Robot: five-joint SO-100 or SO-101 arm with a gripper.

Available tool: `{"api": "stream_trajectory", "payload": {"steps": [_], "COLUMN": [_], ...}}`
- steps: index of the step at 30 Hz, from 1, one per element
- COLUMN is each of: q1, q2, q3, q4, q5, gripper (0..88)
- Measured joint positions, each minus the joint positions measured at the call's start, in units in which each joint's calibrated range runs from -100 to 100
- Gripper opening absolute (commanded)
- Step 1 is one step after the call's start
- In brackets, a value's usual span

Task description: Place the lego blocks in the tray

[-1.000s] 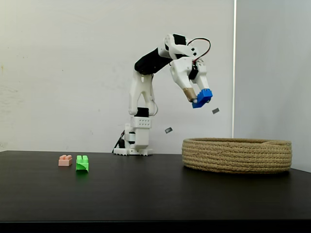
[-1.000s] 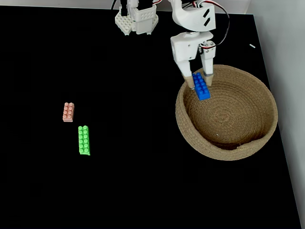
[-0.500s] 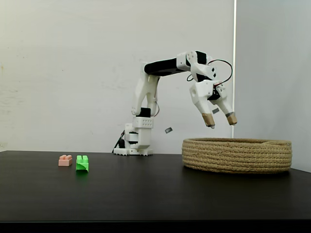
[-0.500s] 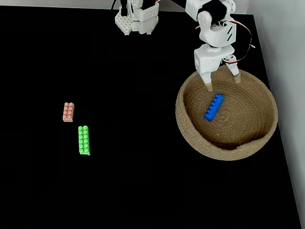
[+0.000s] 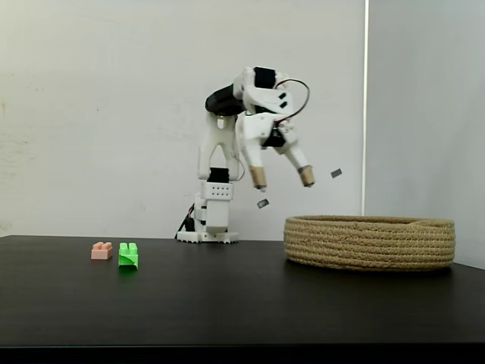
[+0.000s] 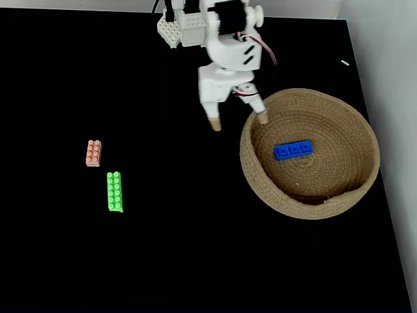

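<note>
The blue brick [image 6: 292, 150] lies flat inside the coiled tan rope basket [image 6: 264, 186], near its middle; the basket's wall [image 5: 369, 243] hides it in the side-on fixed view. The pale pink brick [image 5: 101, 250] [image 6: 94, 153] and the bright green brick [image 5: 128, 255] [image 6: 115, 191] rest close together on the black table at the left. My gripper [image 5: 283, 181] [image 6: 238, 121] hangs open and empty high above the table, just left of the basket's rim.
The arm's white base [image 5: 207, 220] [image 6: 187, 29] stands at the back of the black table. A pale wall with a vertical corner [image 5: 365, 106] rises behind. The table's right edge [image 6: 384, 189] runs close beside the basket.
The gripper carried the blue brick over the basket, opened and dropped it in. The brick came to rest flat, and the open gripper swung back left, off the basket.
</note>
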Motion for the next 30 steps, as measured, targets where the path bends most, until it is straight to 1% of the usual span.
{"api": "stream_trajectory", "payload": {"steps": [6, 9, 12, 18, 23, 30], "q1": [16.21, 21.66, 25.0, 28.01, 28.34, 28.34], "q2": [-0.25, 1.61, 5.09, 11.03, 15.52, 19.59], "q3": [3.36, 3.0, 0.71, -6.01, -9.9, -10.61], "q4": [-5.68, -7.39, -8.69, -12.34, -13.8, -16.48], "q5": [5.27, 7.13, 8.11, 10.74, 12.8, 16.02], "gripper": [35.2, 34.8, 34.7, 34.1, 33.5, 33.6]}}
